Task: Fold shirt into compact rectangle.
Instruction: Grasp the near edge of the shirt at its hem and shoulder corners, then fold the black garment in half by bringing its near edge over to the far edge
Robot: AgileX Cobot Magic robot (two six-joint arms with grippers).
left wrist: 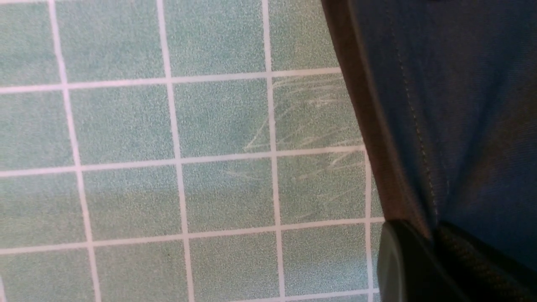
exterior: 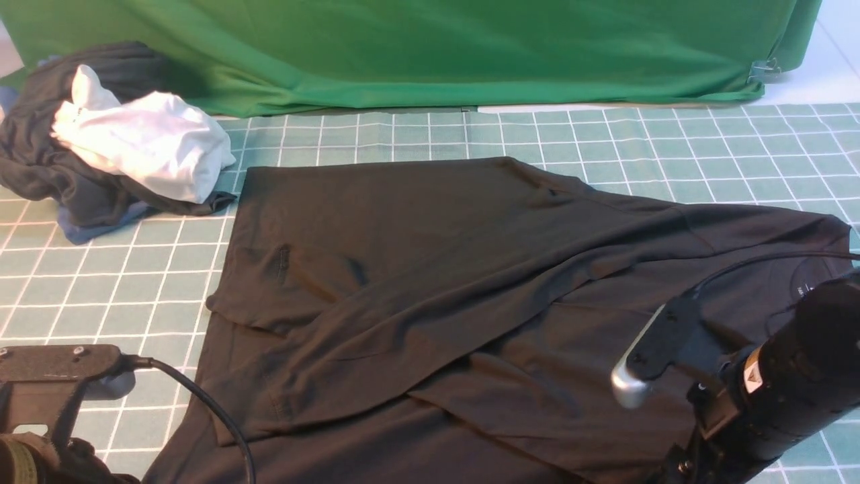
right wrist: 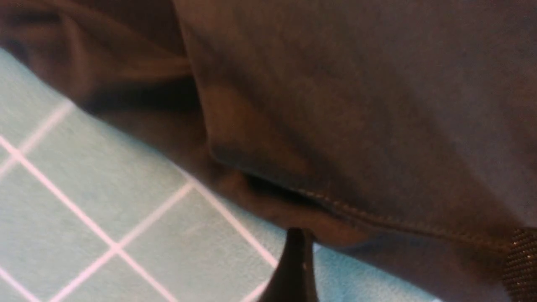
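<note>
The black shirt lies spread over the gridded mat, one side folded diagonally across its middle, its collar and white neck label at the right. The chest print is hidden. In the left wrist view my left gripper is shut on the shirt's stitched edge, with fabric running down into the narrow slit between the fingers. In the right wrist view my right gripper is open, and its fingers stand wide apart around a seamed hem just above the mat.
A dark grey and blue clothes bundle with a white garment on it sits at the far left. A green cloth hangs along the back. My left arm and right arm fill the near corners.
</note>
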